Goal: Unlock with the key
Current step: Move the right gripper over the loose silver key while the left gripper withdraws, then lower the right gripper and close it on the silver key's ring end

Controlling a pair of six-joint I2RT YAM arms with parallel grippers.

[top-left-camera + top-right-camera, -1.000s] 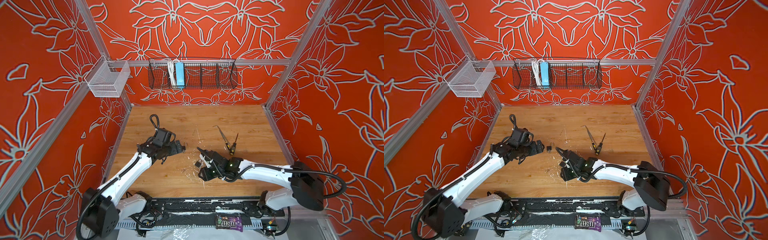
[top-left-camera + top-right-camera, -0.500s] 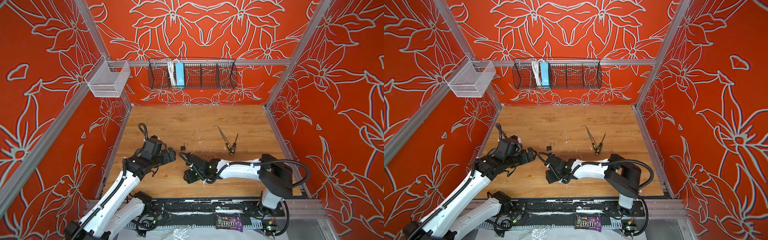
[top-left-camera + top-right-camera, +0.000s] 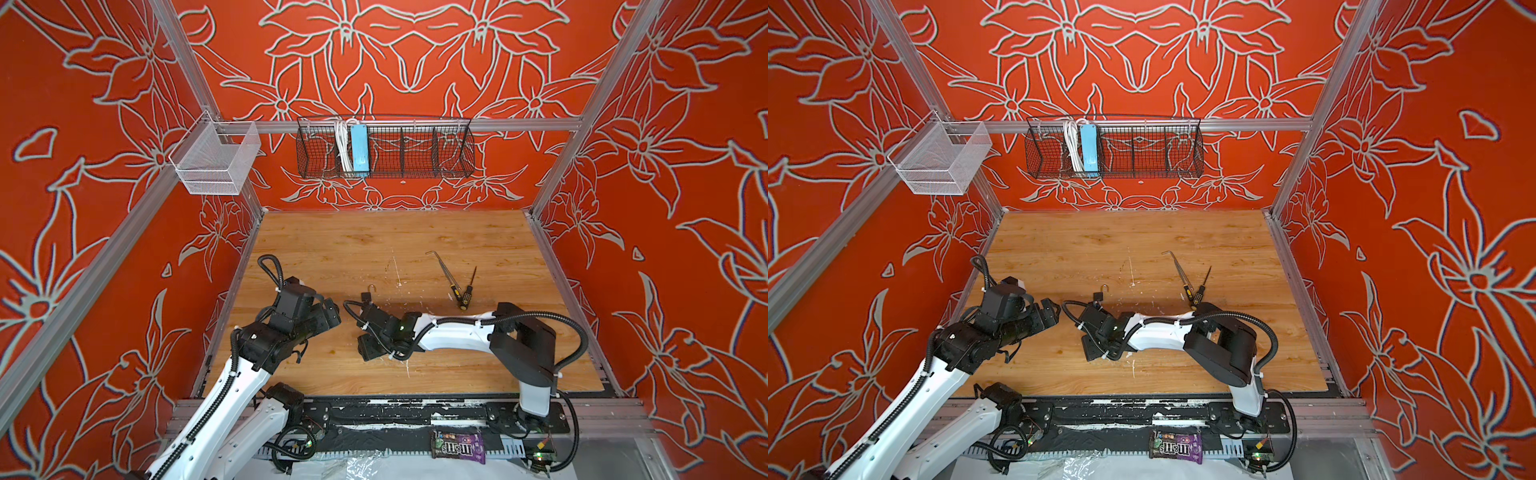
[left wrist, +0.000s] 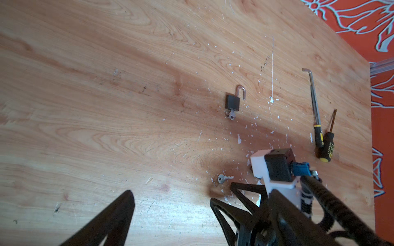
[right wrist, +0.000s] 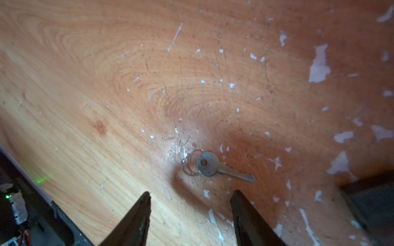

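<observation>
Padlock (image 4: 232,102) lies on bench (image 4: 106,74), shackle swung free, key (image 4: 231,115) seated in its base, presumably what released it; unlock looks done. Spare key (image 5: 210,165) on its ring lies flat just ahead of right claw (image 5: 191,192), jaws apart, empty. Left claw (image 3: 330,313) spread wide, holding nothing, off to the side.

I see the padlock (image 4: 233,102) lying flat on the wooden table (image 4: 106,85), shackle swung open, a key (image 4: 231,115) in its base. A second key (image 4: 224,178) lies loose just off the parted tips of the right gripper (image 4: 221,193). A hooked tool (image 4: 314,102) and a screwdriver (image 4: 326,147) lie near the table's edge.
</observation>
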